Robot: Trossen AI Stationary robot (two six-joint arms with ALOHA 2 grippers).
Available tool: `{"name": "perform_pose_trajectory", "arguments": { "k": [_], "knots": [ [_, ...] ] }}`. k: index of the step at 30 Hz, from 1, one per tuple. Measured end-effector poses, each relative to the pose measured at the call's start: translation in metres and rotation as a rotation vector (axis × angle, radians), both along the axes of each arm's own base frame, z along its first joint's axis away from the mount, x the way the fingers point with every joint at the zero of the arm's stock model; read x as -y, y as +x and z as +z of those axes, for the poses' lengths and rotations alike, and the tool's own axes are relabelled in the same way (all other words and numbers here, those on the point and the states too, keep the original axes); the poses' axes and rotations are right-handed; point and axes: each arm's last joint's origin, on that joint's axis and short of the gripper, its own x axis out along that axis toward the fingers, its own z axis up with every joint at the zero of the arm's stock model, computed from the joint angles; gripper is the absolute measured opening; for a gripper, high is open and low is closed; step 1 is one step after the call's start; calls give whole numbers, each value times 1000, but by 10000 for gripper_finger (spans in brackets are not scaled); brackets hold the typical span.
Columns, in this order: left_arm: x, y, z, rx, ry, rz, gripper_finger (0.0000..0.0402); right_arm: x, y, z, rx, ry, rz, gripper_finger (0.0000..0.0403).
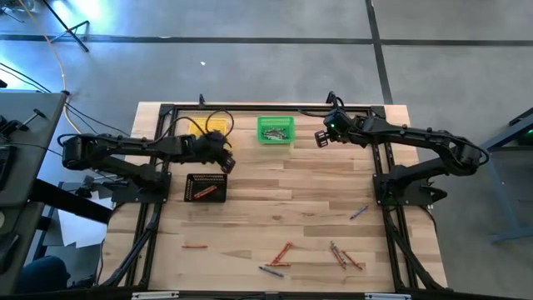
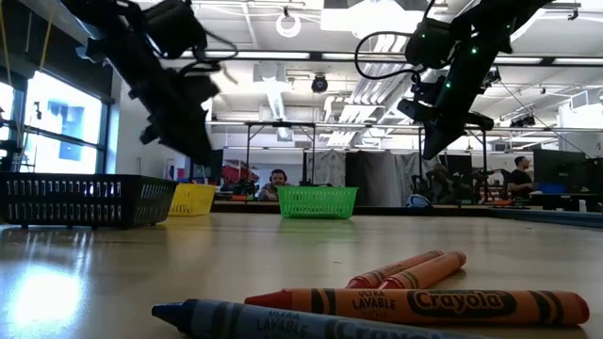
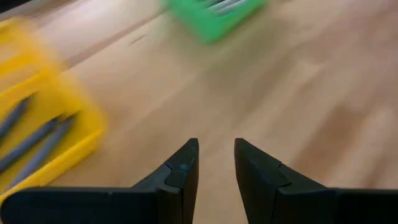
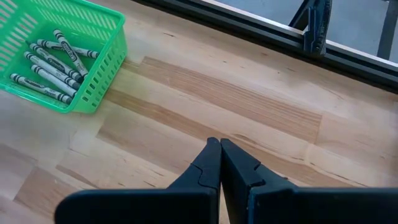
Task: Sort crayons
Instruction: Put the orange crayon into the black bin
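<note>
Both my arms were up at the far end of the table by the bins, and basically all the loose crayons were at the near edge, well apart from either gripper. So the next pick turned on who was closer to what.

My right gripper hung just beside the green bin, fingers pinched fully together, nothing between them. The right wrist view showed bare wood under it and the grey crayons in the green bin off to one side. My left gripper hovered between the yellow bin and the black bin, fingers a bit apart w/ nothing in them, as far as I could see.

Closest loose one to my right arm was the single greyish crayon on the right side, lying on a diagonal. The small cluster of crayons sat further toward the near edge, each at a diff angle. On the left, one orange crayon lay nearly crosswise, alone, below the black bin, so I'd call that left arm territory.

Imo the right arm had the shorter trip to the greyish one, but it'd need to turn the wrist to straddle that diagonal axis across, not along. Couldn't tell exact colours on the smaller ones from above.
</note>
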Motion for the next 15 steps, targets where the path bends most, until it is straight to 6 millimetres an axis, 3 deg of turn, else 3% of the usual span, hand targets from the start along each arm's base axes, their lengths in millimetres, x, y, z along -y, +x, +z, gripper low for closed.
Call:
{"name": "perform_pose_trajectory", "arguments": {
  "k": [8, 15],
  "knots": [
    [30, 21, 16, 219, 17, -247, 92, 1, 1, 1, 11, -11, -3, 0],
    [47, 29, 28, 348, 65, -341, 92, 10, 9, 10, 137, -103, -23, 0]
  ]
}}
